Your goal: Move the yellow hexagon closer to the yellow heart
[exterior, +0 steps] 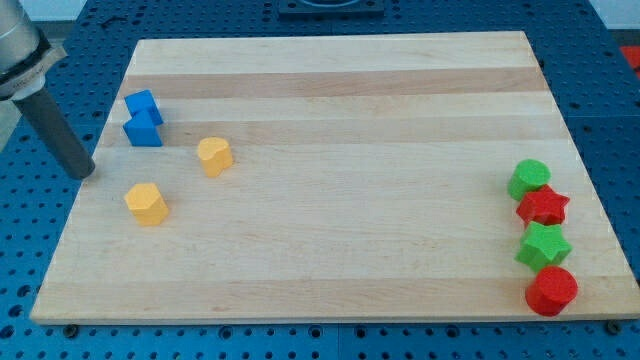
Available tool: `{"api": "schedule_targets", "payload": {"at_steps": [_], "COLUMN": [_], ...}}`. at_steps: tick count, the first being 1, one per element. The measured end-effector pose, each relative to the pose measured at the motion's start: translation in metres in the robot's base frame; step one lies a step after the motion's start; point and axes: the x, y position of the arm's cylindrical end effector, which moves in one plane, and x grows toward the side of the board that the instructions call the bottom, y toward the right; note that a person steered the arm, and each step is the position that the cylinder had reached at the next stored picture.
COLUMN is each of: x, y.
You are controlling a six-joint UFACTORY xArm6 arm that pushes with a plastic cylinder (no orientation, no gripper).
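The yellow hexagon (pixel 147 204) lies on the wooden board near its left edge. The yellow heart (pixel 214 156) lies up and to the right of it, a short gap apart. My tip (pixel 85 172) is at the board's left edge, left of and slightly above the hexagon, not touching any block. The rod slants up toward the view's top left.
Two blue blocks (pixel 144 119) touch each other above the hexagon, close to my tip's right. At the right edge stand a green block (pixel 528 179), a red star (pixel 542 207), a green star (pixel 543 245) and a red block (pixel 551 291). The wooden board (pixel 340 110) rests on a blue pegboard.
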Motion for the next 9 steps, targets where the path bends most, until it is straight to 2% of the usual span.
{"api": "schedule_targets", "payload": {"at_steps": [1, 2, 4, 5, 9], "x": [0.049, 0.051, 0.089, 0.084, 0.042], "y": [0.000, 0.000, 0.033, 0.073, 0.136]}}
